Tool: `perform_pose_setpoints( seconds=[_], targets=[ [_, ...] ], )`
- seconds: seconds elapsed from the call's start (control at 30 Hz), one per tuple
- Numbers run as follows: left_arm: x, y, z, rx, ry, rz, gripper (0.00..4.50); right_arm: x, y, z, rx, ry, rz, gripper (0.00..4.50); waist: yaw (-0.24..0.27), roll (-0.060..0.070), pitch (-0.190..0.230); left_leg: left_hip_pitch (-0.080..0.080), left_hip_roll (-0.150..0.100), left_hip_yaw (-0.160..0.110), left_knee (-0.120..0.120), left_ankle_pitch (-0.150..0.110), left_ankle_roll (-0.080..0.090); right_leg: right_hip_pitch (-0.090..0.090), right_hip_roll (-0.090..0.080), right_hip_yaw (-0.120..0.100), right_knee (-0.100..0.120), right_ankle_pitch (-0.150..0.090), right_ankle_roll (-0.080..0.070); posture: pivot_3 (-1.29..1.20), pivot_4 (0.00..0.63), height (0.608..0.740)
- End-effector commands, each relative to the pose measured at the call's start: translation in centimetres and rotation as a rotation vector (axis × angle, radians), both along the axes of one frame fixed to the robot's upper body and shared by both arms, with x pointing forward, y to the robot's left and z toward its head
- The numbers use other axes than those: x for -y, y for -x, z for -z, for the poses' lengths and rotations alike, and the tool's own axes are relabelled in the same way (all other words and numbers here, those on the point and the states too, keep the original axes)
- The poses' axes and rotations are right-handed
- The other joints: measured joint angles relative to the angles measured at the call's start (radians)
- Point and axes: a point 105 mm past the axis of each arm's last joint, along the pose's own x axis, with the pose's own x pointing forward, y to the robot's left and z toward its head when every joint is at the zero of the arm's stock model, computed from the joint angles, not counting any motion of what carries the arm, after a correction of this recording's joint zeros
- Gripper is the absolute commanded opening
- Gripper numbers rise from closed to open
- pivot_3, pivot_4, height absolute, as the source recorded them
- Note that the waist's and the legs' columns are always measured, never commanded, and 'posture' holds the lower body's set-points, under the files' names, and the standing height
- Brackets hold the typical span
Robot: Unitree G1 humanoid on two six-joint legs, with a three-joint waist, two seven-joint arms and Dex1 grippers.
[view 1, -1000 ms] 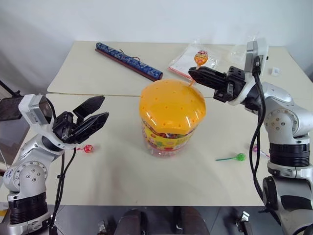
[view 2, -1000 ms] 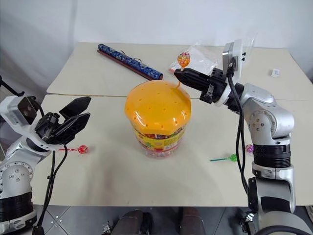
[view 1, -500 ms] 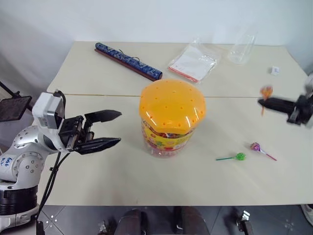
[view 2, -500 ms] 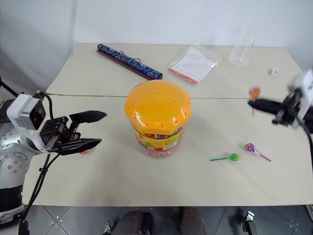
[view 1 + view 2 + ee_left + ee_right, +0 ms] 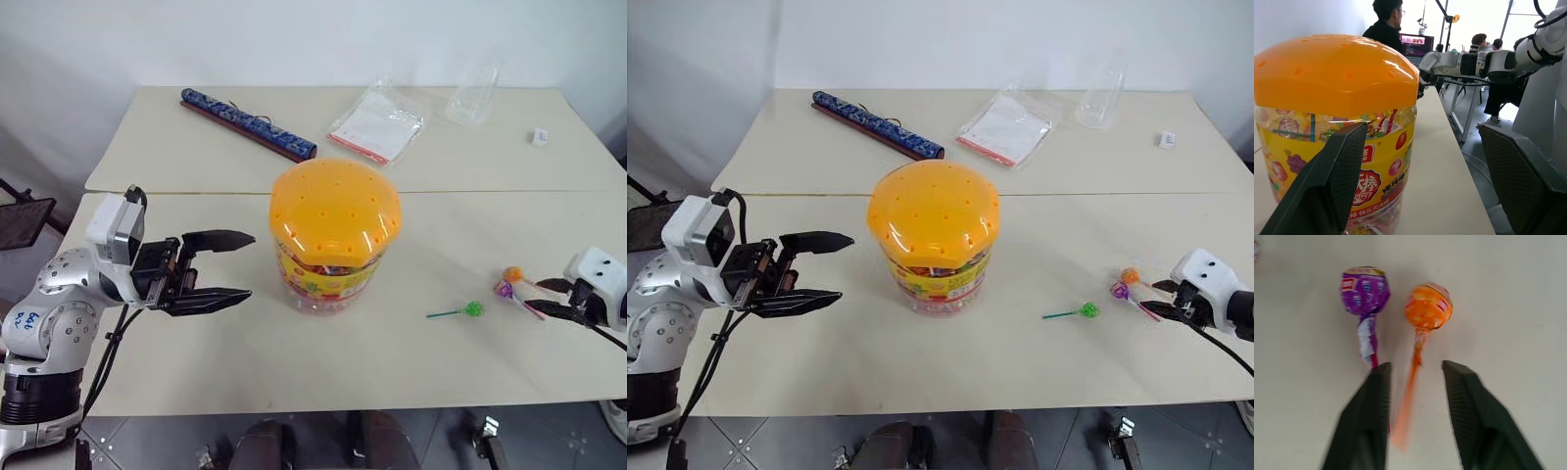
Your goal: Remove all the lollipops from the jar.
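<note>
Right wrist view is showing the right gripper point(image 5: 1414, 382) spreading its fingers off the orange lollipop point(image 5: 1428, 308), now lying just beside the purple one point(image 5: 1364, 289) on the table point(image 5: 245, 362) (green one point(image 5: 474, 308) nearby). The left gripper point(image 5: 243, 265) is waiting released beside the jar point(image 5: 333, 235). I judge this a set-down; next comes checking the lid holes for any remaining.

Several lollipops point(image 5: 512, 275), one jar point(image 5: 334, 235), two grippers point(image 5: 235, 266).
</note>
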Motion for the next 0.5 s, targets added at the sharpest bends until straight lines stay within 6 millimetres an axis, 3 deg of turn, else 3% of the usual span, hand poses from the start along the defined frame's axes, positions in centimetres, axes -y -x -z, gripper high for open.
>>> perform_pose_setpoints(
  seconds=[0.03, 0.13, 0.2, 0.3, 0.37, 0.5],
  targets=[
    [-1.1, -1.1, -0.5, 0.080, 0.003, -0.130, 3.87, -3.6, -0.3, -5.4, 0.228, -0.164, -0.193, 3.35, 0.001, 0.000, 0.000, 0.000, 0.000, 0.000, 0.000, 0.000, 0.000, 0.000, 0.000, 0.000, 0.000, 0.000, 0.000, 0.00, 0.150, 0.740],
    [-2.7, -2.8, 1.0, 0.085, -0.058, -0.299, 3.87, -8.5, 1.0, -10.0, 0.427, -0.427, -0.454, 4.37, -0.003, 0.000, 0.000, 0.001, 0.001, -0.002, 0.000, 0.000, 0.000, 0.001, 0.001, -0.001, 0.000, 0.000, 0.000, 0.00, 0.150, 0.740],
    [-3.7, -3.2, 2.1, 0.061, -0.091, -0.373, 3.87, -10.4, 1.0, -10.7, 0.414, -0.442, -0.496, 4.44, -0.004, 0.001, 0.000, 0.001, 0.001, -0.002, 0.000, 0.000, -0.001, 0.001, 0.002, -0.001, 0.001, 0.000, 0.000, 0.00, 0.150, 0.740],
    [-5.0, -3.1, 3.7, 0.017, -0.108, -0.454, 3.87, -14.6, 1.2, -10.5, 0.360, -0.503, -0.654, 4.44, -0.001, 0.000, 0.000, 0.000, 0.001, -0.003, 0.000, -0.001, -0.001, -0.001, 0.000, -0.002, 0.002, 0.000, 0.000, 0.00, 0.150, 0.740],
    [-5.6, -3.2, 4.8, -0.010, -0.136, -0.507, 3.87, -16.4, 1.4, -9.1, 0.313, -0.488, -0.730, 4.44, 0.005, -0.001, 0.000, -0.001, 0.002, -0.005, 0.000, -0.001, -0.002, 0.000, -0.001, -0.002, 0.002, 0.000, 0.000, 0.00, 0.150, 0.740],
    [-6.1, -3.0, 5.6, 0.036, -0.175, -0.613, 3.87, -17.6, 0.7, -6.1, 0.280, -0.478, -0.759, 4.44, 0.020, -0.001, -0.001, -0.002, 0.001, -0.007, 0.000, -0.002, -0.002, 0.000, -0.002, -0.002, 0.001, 0.000, 0.000, 0.00, 0.150, 0.740]
  ],
)
